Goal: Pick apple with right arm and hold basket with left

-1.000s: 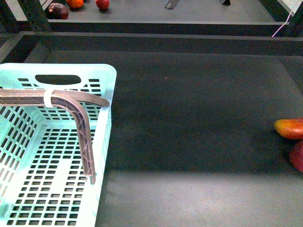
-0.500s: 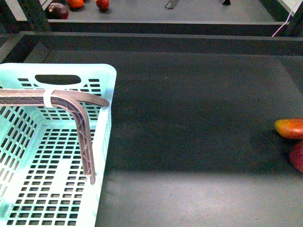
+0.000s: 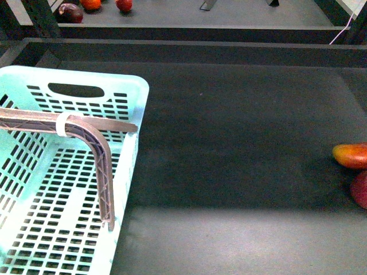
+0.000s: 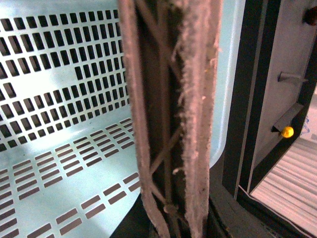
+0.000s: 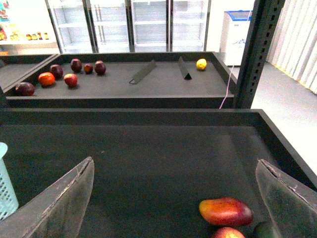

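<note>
Aqua slotted plastic basket (image 3: pixel 86 75) near left, brown lattice-ribbed left gripper finger (image 3: pixel 102 172) inside along its right wall; we cannot tell its grip | right gripper (image 5: pixel 174 166) spread wide, empty | round red apple (image 3: pixel 360 189) at far right edge, oblong orange-red fruit (image 3: pixel 351 156) just beyond

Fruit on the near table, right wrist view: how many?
3: mango, apple next to it, likely a dark green one beside them, mostly cropped. More may sit out of frame.
</note>
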Tool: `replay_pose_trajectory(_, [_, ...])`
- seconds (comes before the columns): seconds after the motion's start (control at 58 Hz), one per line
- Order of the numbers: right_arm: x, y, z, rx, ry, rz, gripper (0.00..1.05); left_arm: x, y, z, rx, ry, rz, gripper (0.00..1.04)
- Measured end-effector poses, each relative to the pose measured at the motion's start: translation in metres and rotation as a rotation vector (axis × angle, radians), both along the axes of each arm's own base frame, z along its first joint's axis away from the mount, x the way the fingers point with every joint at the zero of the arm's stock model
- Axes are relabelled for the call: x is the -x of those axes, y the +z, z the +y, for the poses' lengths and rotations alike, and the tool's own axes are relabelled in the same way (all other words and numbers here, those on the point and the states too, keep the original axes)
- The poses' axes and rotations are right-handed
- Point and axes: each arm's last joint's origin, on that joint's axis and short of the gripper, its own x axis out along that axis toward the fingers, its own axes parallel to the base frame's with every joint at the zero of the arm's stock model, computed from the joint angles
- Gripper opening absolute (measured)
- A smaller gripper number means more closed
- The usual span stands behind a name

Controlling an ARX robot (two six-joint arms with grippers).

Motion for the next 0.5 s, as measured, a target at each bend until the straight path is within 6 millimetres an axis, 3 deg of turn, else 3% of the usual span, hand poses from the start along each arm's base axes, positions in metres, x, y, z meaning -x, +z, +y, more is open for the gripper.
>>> replay_pose_trajectory(0.259, [0.0, 0.0, 0.0, 0.0, 0.0, 0.0, 0.96, 0.006, 0.035, -0.023, -0.057, -0.141, -0.098, 0.09])
replay_pose_trajectory(0.5, [0.0, 0.0, 0.0, 0.0, 0.0, 0.0, 0.96, 0.01, 0.076, -0.079, -0.057, -0.34, -0.206, 0.09])
